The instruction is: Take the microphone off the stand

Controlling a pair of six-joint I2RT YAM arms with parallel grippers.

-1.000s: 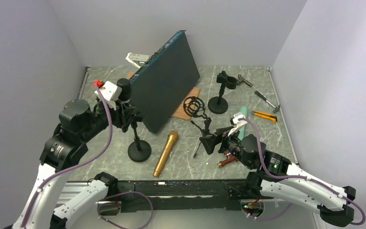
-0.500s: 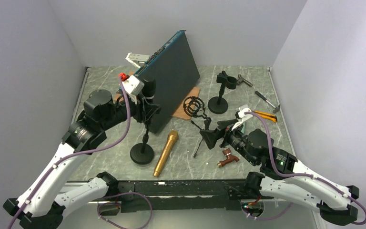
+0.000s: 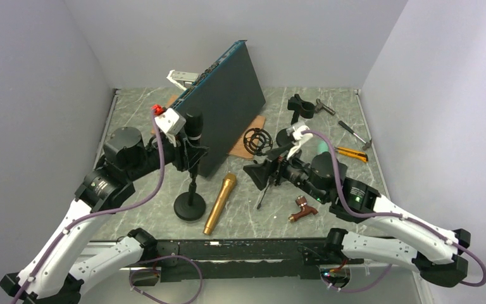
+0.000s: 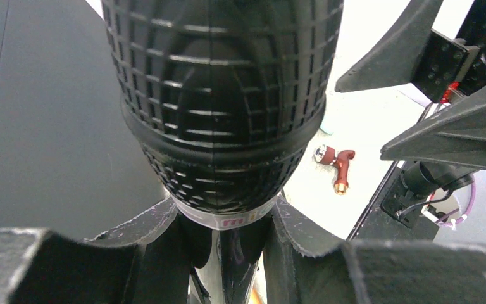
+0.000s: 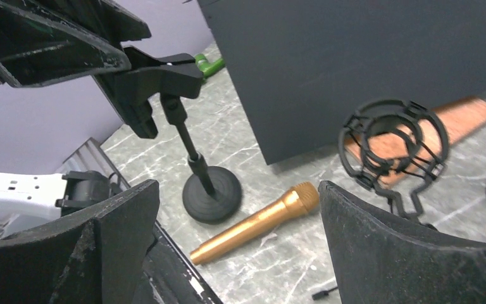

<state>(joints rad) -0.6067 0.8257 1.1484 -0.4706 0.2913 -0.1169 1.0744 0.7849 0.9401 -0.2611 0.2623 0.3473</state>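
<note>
Top: left gripper (image 3: 188, 152) clamped on black microphone (image 3: 193, 125), upright atop stand (image 3: 188, 206); right gripper (image 3: 259, 172) splayed, empty, to its right
Left wrist: fingers (image 4: 158, 228) pinch it under the grille
Right wrist: jaws wide, stand and gold microphone (image 5: 253, 225) ahead

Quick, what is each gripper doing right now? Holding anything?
The left gripper is closed on the microphone.
The right gripper is open, holding nothing.

The black mesh-headed microphone (image 4: 221, 95) overfills the left wrist view, its top cut off by the edge. Its handle vanishes between the fingers of the left claw (image 4: 224, 235). A white clamp-like object (image 3: 180, 77), perhaps a tool, sits half hidden behind the leaning dark panel (image 3: 224, 107).
</note>
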